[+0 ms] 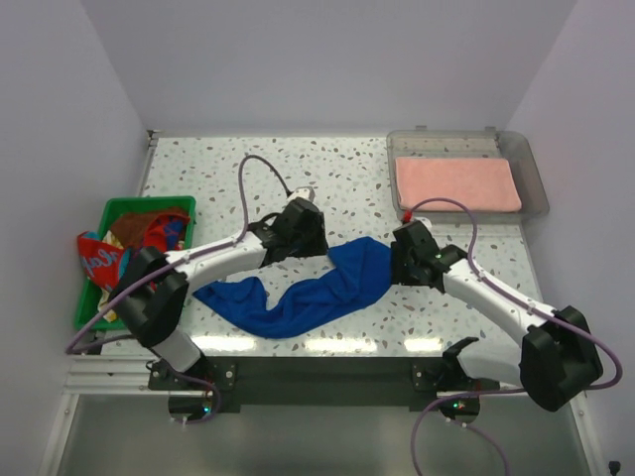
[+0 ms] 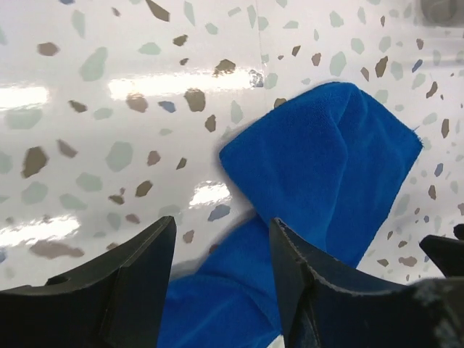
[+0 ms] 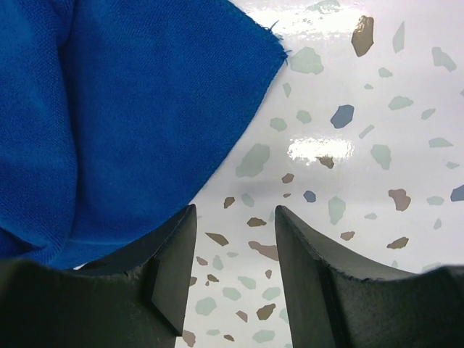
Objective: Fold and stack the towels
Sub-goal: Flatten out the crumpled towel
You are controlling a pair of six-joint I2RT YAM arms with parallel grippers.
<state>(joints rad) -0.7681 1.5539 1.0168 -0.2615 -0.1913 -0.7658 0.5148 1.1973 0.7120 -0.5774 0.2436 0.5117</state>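
1. Top view: the royal blue towel (image 1: pixel 308 293) lies crumpled in a loose curve on the bench (image 1: pixel 198 169), towards the front edge and between my two arms. My left gripper (image 1: pixel 316 246) sits at the towel's upper middle and my right gripper (image 1: pixel 399 263) at its right-hand end. A pink towel (image 1: pixel 456 183) lies folded flat in the clear tray (image 1: pixel 533 174) at the far right corner. The green basket (image 1: pixel 124 206) at the left edge holds a brown towel (image 1: pixel 134 226) and a patterned towel (image 1: pixel 99 263), which spills over the basket's left rim
2. Left wrist view: the fingers (image 2: pixel 123 290) stand moderately apart. Blue cloth runs on the bench in the gap between them, and a folded corner lies on the speckled surface beyond the tips. I see no pinch on the cloth, so I read this gripper as parted and holding nothing
3. Right wrist view: these fingers (image 3: pixel 87 304) are also parted, with bare bench showing between them. The royal blue towel fills the upper left, and its edge runs down to just beside the left finger. Nothing is gripped here
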